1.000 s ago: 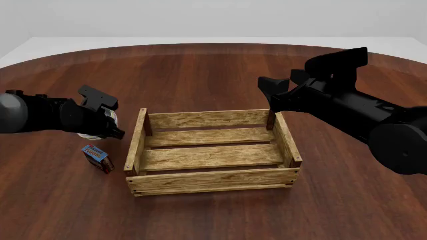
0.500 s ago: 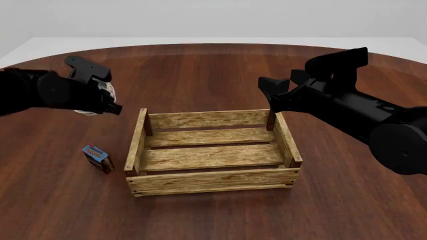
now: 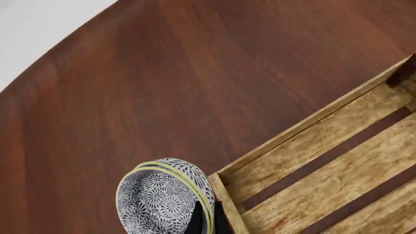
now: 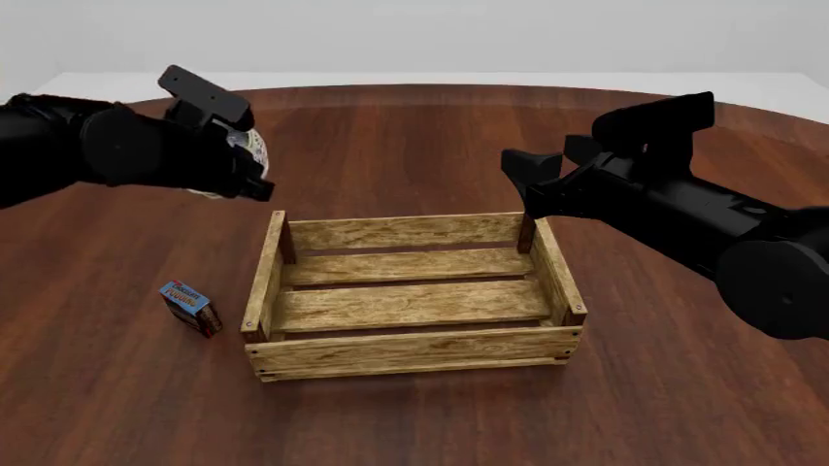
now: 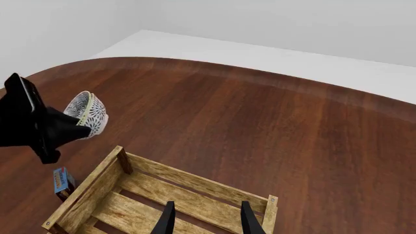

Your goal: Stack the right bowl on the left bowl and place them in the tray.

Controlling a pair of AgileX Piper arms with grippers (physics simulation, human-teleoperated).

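The left gripper (image 4: 247, 165) is clamping the rim of a patterned bowl (image 3: 163, 199), carrying it in the air at about ten o'clock from the tray (image 4: 412, 296), just outside its far left corner. The right gripper (image 5: 206, 218) is hanging over the tray's far right side, fingers parted and holding nothing.
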